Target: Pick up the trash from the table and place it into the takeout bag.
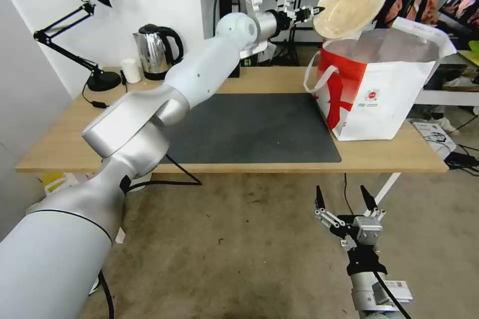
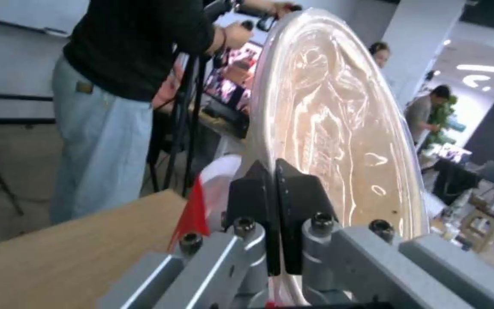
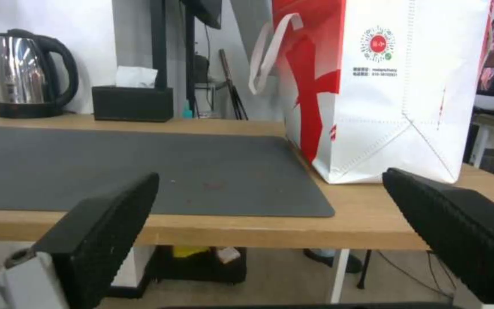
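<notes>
The left gripper (image 1: 314, 10) pinches the rim of the beige bowl (image 1: 351, 2), tilted above the open bag (image 1: 381, 89) on the desk (image 1: 75, 129). The right gripper (image 1: 344, 198) is held spread in front of the desk edge.

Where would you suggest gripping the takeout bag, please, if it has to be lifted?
By a white loop handle of the takeout bag, coming from the robot's left: it hangs free of the red side, while the walls look too wide and limp for the fingers.

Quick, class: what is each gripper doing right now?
Left gripper: shut on the rim of the beige bowl, held tilted over the takeout bag.
Right gripper: open, holding nothing, low in front of the table.
</notes>
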